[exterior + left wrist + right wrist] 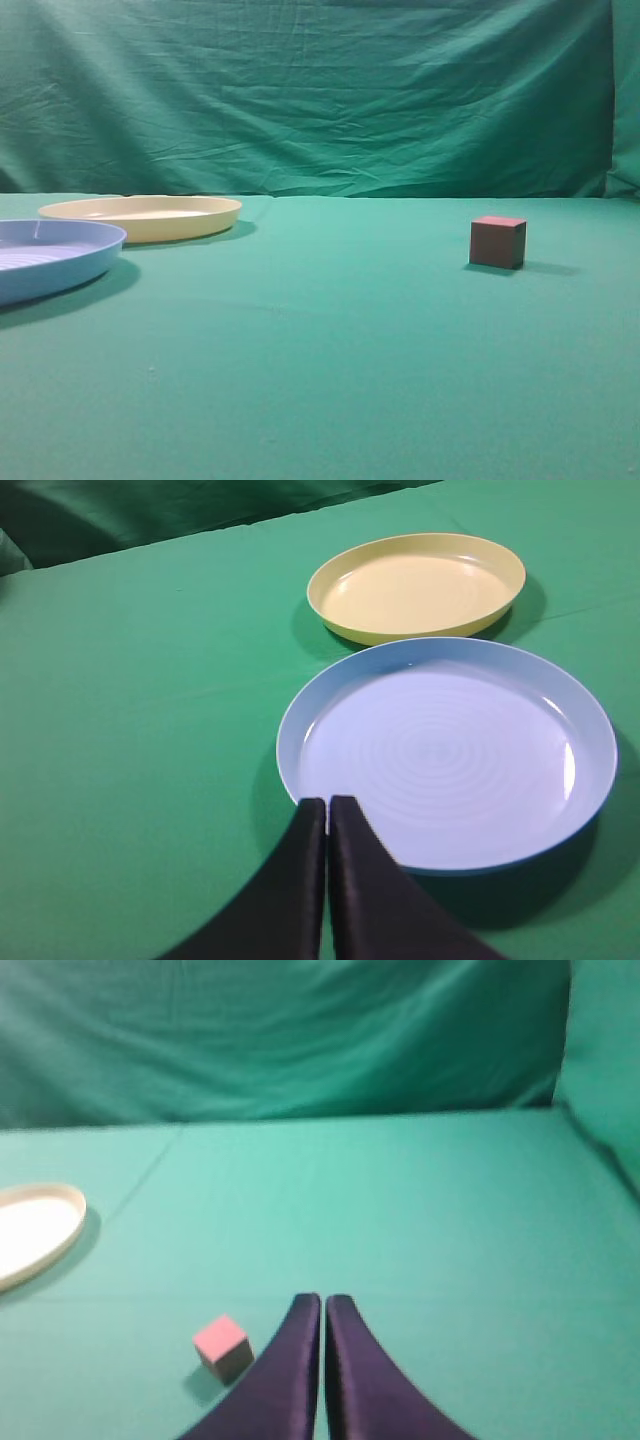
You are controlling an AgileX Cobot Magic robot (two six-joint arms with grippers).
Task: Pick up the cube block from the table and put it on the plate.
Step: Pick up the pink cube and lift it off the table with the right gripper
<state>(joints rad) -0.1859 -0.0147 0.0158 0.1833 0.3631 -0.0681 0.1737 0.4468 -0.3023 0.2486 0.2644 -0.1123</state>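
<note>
The small red cube block sits on the green table at the right; it also shows in the right wrist view, just left of my right gripper. That gripper is shut and empty, above the cloth. The pale yellow plate lies at the far left; it also shows in the left wrist view and at the left edge of the right wrist view. My left gripper is shut and empty, at the near rim of the light blue plate. Neither gripper shows in the exterior view.
A light blue plate lies at the left edge in front of the yellow plate, also seen in the left wrist view. A wrinkled green backdrop closes the far side of the table.
</note>
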